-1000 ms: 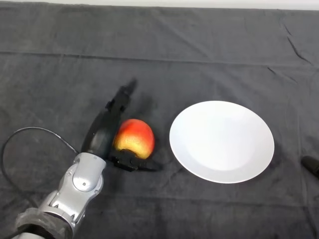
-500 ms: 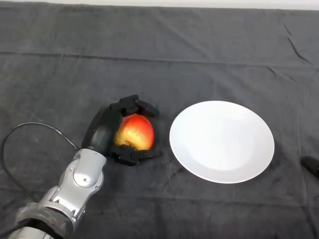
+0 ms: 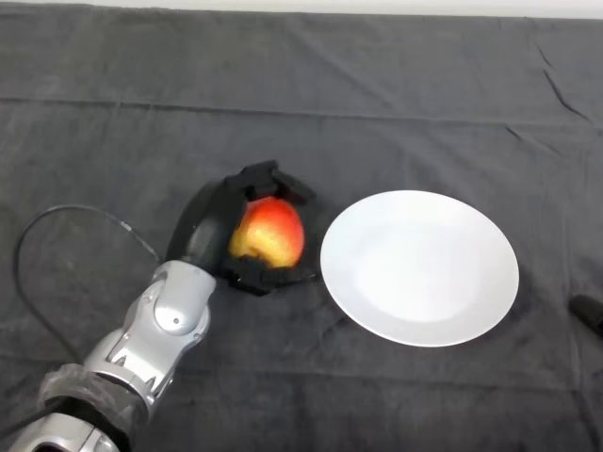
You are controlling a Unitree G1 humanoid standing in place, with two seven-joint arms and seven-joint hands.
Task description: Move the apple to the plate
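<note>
One apple (image 3: pixel 272 233), red w/ a yellow patch, sits inside the curl of the robot hand (image 3: pixel 209 229), left of the plate (image 3: pixel 419 267) and just short of its rim. Fingers (image 3: pixel 270 180) wrap over the apple's far side, thumb (image 3: pixel 259 277) closes under the near side, so the robot hand is clamped round the fruit, palm against its left flank. Can't tell whether the apple is lifted off the table (image 3: pixel 377 104) or resting on the dark cloth.

Hidden / hard to read: apple's left side and top edge covered by the black fingers; contact pts between thumb and fruit lost in shadow. Silver-grey arm (image 3: pixel 160 325) runs off the lower-left corner, so its upper part is cut off. Small dark object (image 3: pixel 590 312) at the right edge, only partly in view, can't identify.

Vs 0.5 s ago: apple and robot hand have shifted right and a bit farther up the table, closer to the plate rim. Vs 1 s ago: fingers were pointing straight out past the apple, now closed round it. White plate hasn't moved, nothing on it.
</note>
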